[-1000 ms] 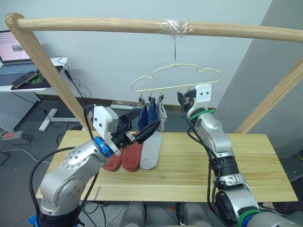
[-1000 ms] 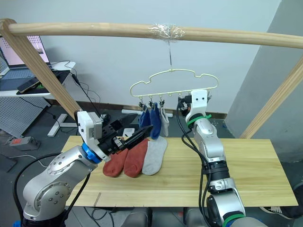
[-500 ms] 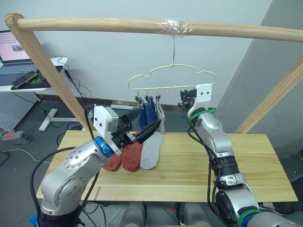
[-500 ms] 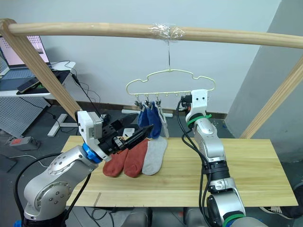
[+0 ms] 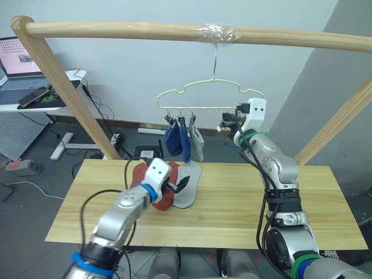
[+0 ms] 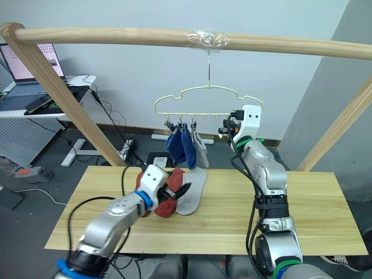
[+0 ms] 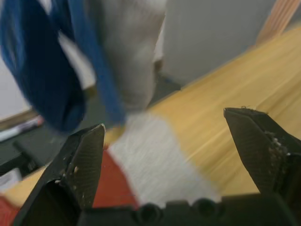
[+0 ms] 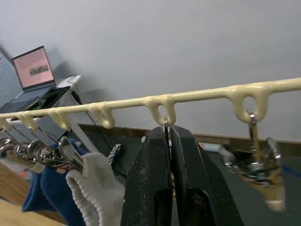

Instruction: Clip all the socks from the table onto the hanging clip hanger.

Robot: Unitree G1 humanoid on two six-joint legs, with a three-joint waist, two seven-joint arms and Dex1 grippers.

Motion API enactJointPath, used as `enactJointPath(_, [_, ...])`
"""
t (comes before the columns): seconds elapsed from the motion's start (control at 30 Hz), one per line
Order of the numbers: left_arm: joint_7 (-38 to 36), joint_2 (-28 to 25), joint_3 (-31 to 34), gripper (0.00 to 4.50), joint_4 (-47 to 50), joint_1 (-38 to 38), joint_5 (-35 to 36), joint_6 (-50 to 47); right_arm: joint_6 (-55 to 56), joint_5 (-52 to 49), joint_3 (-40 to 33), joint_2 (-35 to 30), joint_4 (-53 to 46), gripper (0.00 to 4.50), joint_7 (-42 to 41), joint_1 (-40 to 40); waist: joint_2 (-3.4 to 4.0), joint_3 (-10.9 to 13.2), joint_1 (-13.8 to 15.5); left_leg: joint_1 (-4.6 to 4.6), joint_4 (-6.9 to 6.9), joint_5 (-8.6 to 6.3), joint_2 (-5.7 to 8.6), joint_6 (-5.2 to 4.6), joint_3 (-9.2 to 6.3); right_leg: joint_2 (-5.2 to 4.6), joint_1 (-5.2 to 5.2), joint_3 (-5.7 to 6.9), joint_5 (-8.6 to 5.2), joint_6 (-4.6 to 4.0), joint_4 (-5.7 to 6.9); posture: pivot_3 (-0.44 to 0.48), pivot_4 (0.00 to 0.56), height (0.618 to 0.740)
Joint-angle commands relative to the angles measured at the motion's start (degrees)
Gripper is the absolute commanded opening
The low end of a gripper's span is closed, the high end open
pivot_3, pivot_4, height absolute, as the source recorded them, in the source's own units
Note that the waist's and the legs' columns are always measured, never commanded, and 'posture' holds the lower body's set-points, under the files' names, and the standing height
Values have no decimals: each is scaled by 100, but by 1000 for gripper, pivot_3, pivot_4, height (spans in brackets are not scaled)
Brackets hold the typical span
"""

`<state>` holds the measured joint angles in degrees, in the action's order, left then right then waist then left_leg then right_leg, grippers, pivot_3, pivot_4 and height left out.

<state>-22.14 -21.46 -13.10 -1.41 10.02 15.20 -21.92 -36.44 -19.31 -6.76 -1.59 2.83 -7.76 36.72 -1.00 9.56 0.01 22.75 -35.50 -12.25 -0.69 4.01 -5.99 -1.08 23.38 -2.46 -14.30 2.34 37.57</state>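
Observation:
The cream clip hanger (image 5: 212,93) hangs by its hook from the pole. Two blue socks (image 5: 174,139) and a light grey sock (image 5: 197,144) are clipped on its left part. On the table (image 5: 232,215) lie rust-red socks (image 5: 164,174) and a grey sock (image 5: 190,177) side by side. My left gripper (image 5: 181,185) is open, low over the edge between the red and grey socks, holding nothing. My right gripper (image 8: 165,141) is raised at the hanger's right part, shut on a small metal clip (image 8: 165,123). Another clip (image 8: 251,155) hangs beside it.
A thick round wooden pole (image 5: 145,30) spans the top, with slanted wooden posts (image 5: 64,87) at both sides of the table. A desk with a laptop (image 5: 17,55) stands far left, with cables on the floor behind the table.
My left arm has dropped from chest height down to the socks on the table, its gripper still open. The hanger has swung a little left. The right gripper stays at the clip.

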Motion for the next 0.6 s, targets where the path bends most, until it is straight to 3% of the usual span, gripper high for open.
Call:
enactJointPath(0.03, [-139,304,-203,4500,-932,382,-500,726,-165,-114,-38,-11,-315,35,55,-14,-1,0,-15,6,0,0,0,0,0,0,7,0,3,6,0,45,125,740])
enactJointPath(0.37, [-529,713,-211,4500,-3415,1184,-1243,1691,-367,-145,19,123,-728,35,112,-181,3,-6,-131,0,35,1,-1,-1,0,1,17,2,12,29,6,19,111,740])
enactJointPath(0.47, [-673,752,-328,3943,-3947,1338,-1505,2044,-399,-168,2,170,-764,0,115,-185,3,-10,-144,-1,35,1,-1,-1,0,0,15,3,13,30,6,17,110,740])
enactJointPath(0.6, [-778,789,-543,2706,-4300,1426,-1932,2469,-413,-163,-24,189,-752,0,117,-171,7,-19,-153,-4,35,1,-1,-1,0,0,13,2,13,30,6,18,110,740])
